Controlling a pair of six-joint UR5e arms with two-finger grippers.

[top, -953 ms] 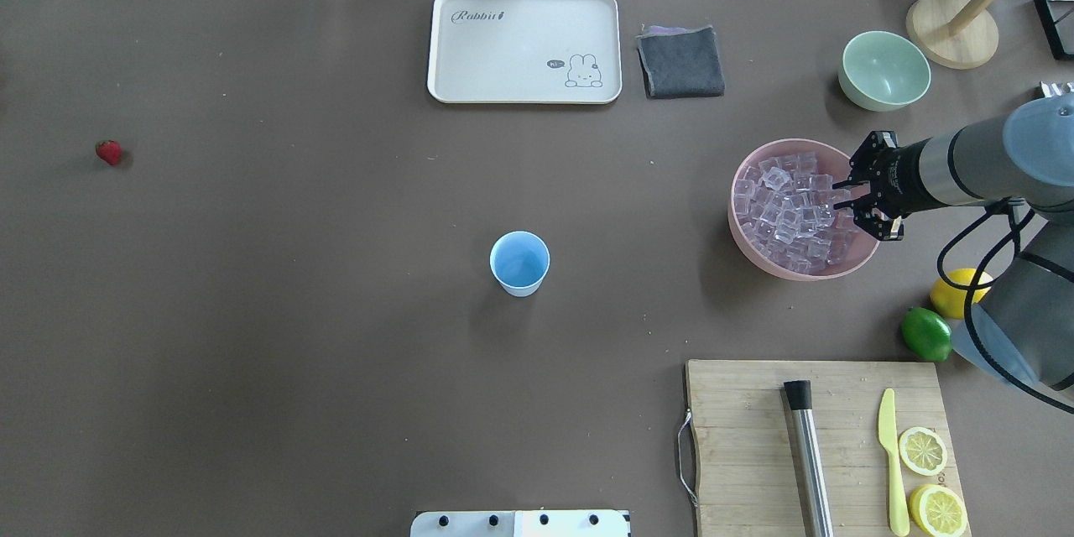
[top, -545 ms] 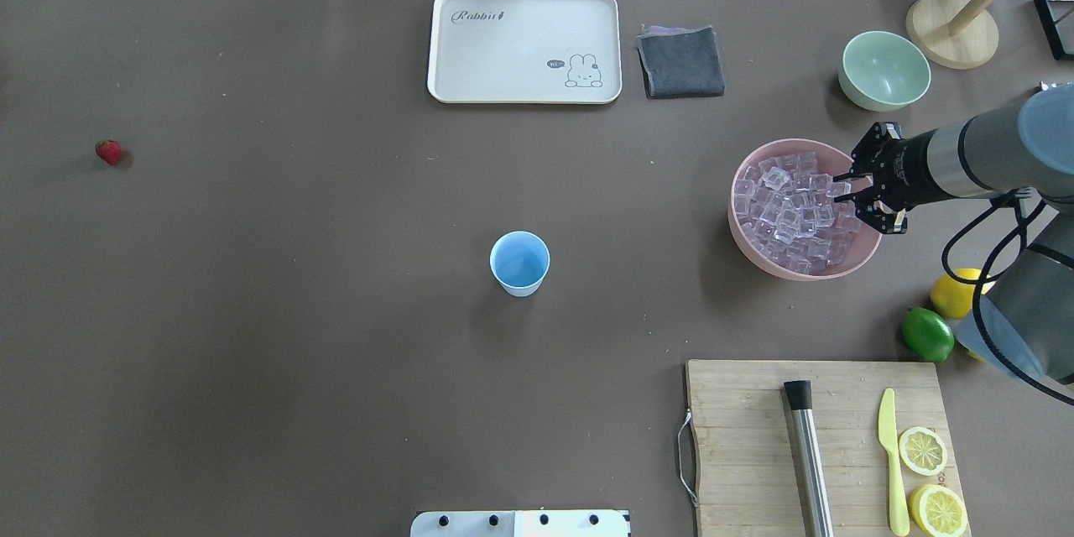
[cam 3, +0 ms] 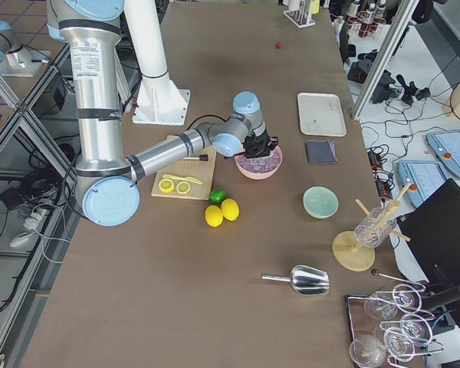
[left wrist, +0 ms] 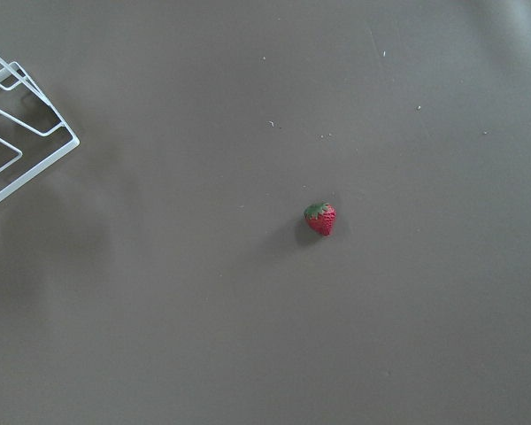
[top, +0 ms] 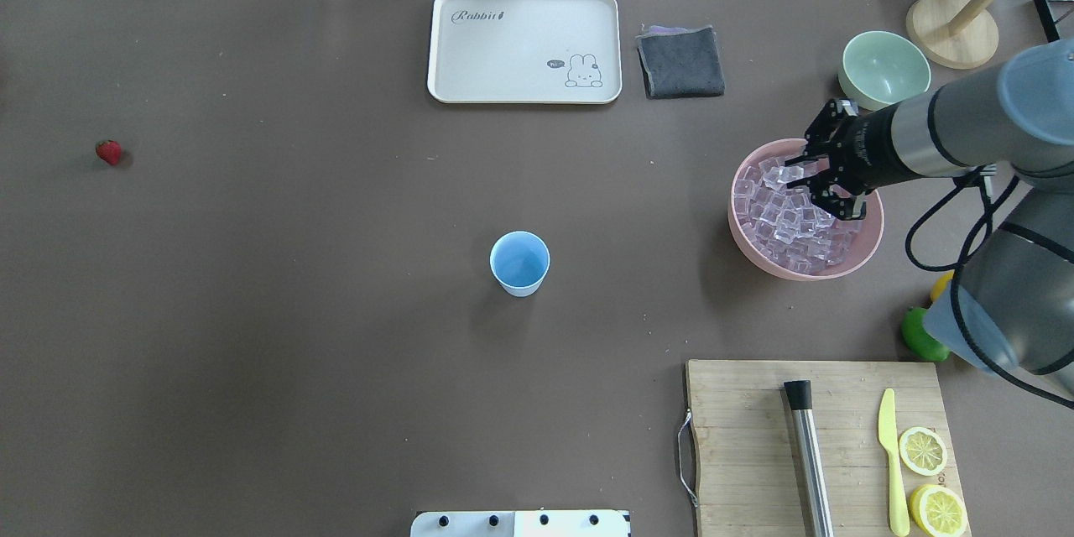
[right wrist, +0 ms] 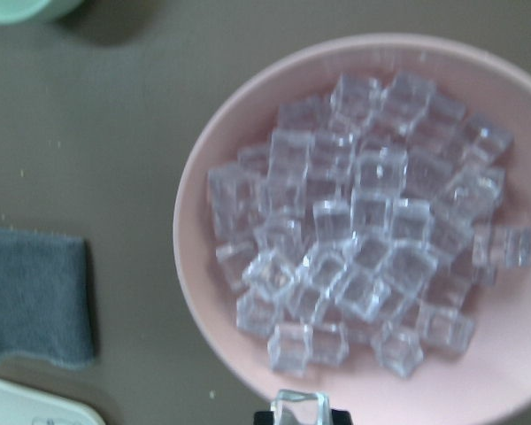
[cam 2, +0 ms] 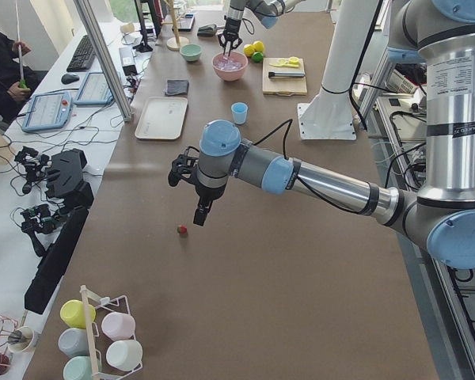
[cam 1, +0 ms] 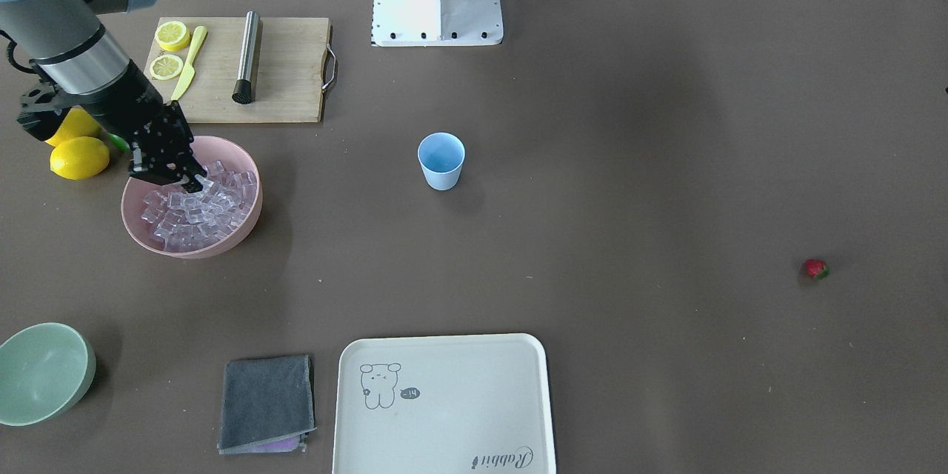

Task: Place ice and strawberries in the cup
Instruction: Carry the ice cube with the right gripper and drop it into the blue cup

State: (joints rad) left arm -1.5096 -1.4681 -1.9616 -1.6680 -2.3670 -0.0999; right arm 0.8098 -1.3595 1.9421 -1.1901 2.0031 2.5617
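An ice cube is gripped by the right pincer over the pink bowl by the tabletop's right edge; the left pincer cannot be judged open or closed.

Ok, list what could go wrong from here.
1. The right end effector pinches one slick cube over the bowl; it could slip out on the long carry to the cup.
2. The cup looks small and light; a low release could tip it.
3. The strawberry is tiny; a grasp may nudge it away.
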